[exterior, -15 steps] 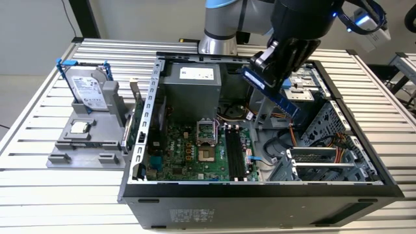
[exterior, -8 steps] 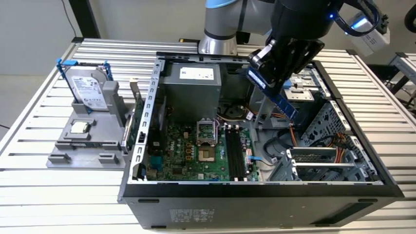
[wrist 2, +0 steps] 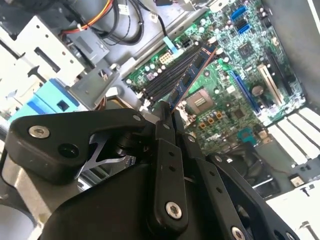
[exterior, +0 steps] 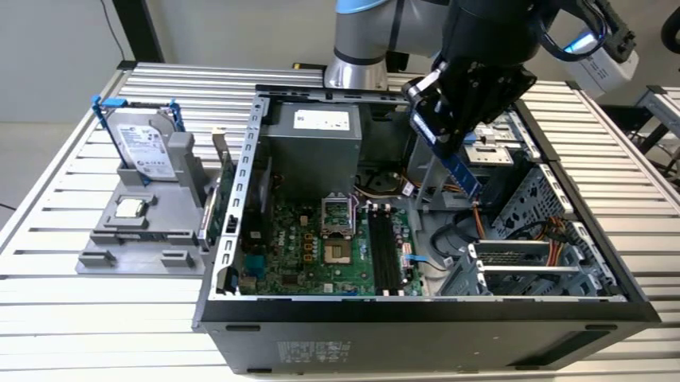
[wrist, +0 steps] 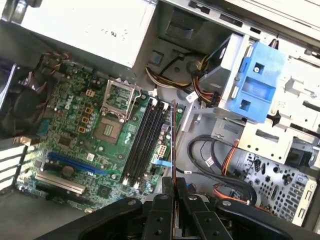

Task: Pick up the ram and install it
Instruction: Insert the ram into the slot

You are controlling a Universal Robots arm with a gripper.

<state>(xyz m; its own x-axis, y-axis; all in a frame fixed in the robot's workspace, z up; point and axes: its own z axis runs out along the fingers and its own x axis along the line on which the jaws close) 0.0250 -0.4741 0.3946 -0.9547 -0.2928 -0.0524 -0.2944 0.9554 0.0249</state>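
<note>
Gripper [exterior: 447, 127] clamping the ram [exterior: 460, 169] over the open case [exterior: 425, 338].
It is pinching near the middle so the stick is hanging free, likely for alignment; slots [exterior: 384, 255] lying at its seven o'clock, exterior view.

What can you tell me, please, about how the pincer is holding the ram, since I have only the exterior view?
Observer: In the second wrist view the pincer is shut on the ram near its middle. One end of the stick juts out toward the motherboard.
Operator: Thank you. Are the memory slots free?
Observer: Yes. In the first wrist view the black slots hold no sticks.
Operator: How is the ram lined up with them?
Observer: In the first wrist view the ram shows edge-on and runs nearly parallel to the slots. It appears alongside them, on the side of the blue drive cage, and is not seated.
</note>
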